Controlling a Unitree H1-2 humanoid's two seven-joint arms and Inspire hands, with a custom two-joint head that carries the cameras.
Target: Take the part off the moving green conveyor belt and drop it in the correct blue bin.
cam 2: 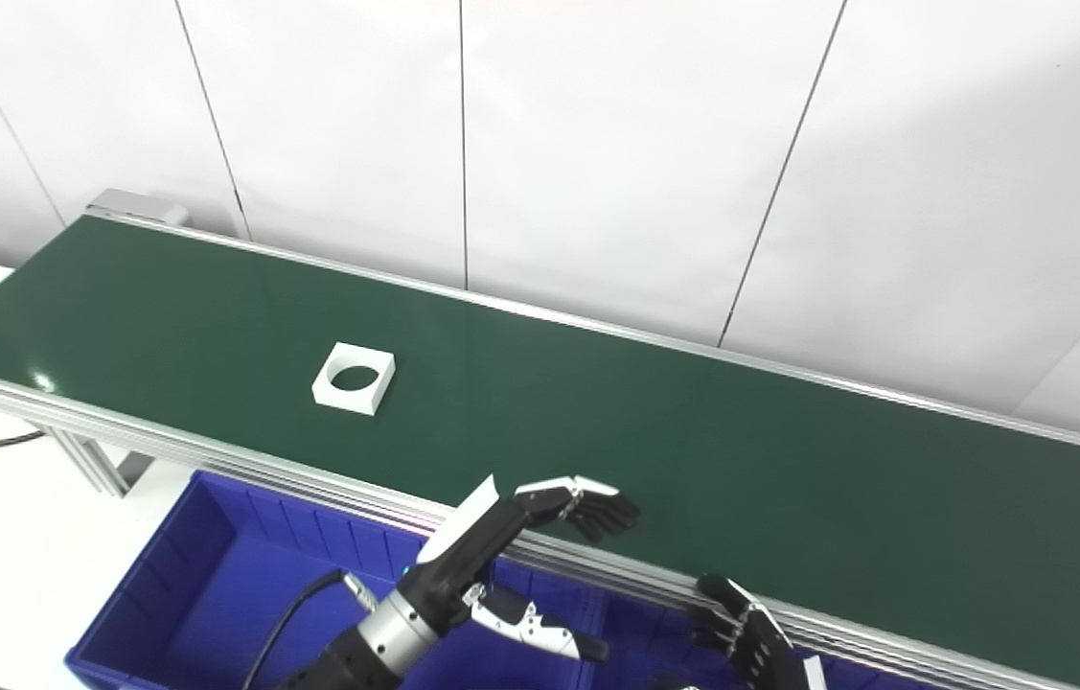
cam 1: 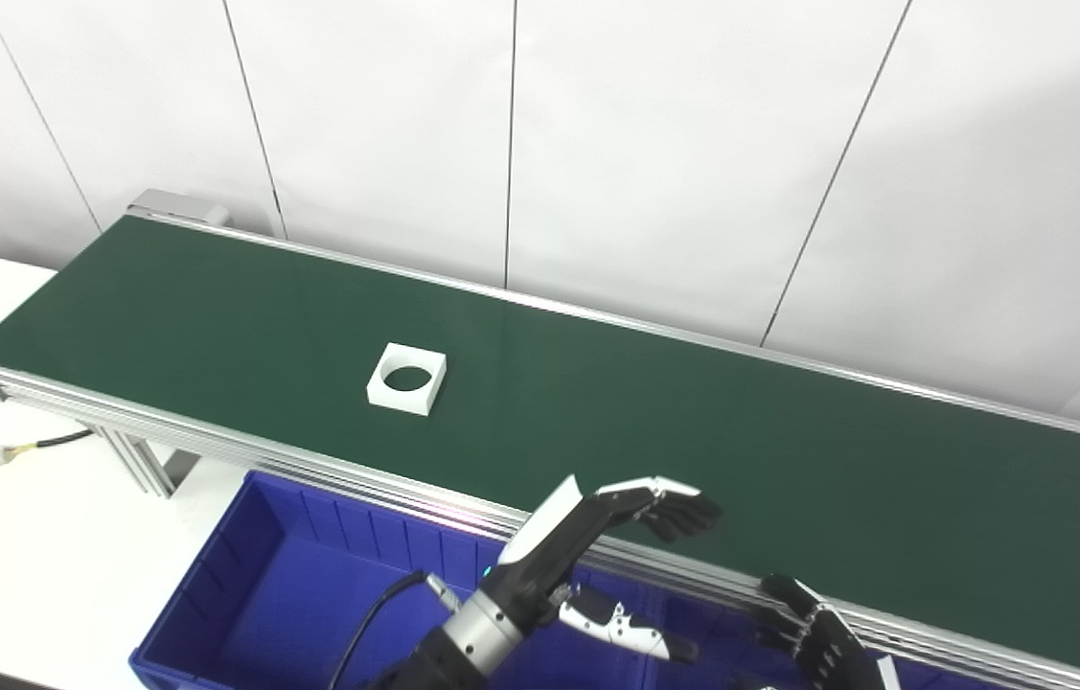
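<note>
Running past white wall panels (cam 1: 654, 144), the green conveyor belt (cam 1: 693, 422) carries a white part (cam 1: 407, 378), left hand (cam 1: 597, 537) partly closed and empty.

- White tabletop (cam 1: 12, 537), bare surface showing at lower left.
- Carries conveyor frame (cam 1: 132, 460) on aluminium legs, green belt running diagonally from upper left to lower right.
- Blue bin (cam 1: 214, 594) set on it just beside the conveyor's near rail, at bottom edge.
- Black cable (cam 1: 51, 441) with a taped yellowish joint lying loose at far left, near the conveyor's end.
</note>
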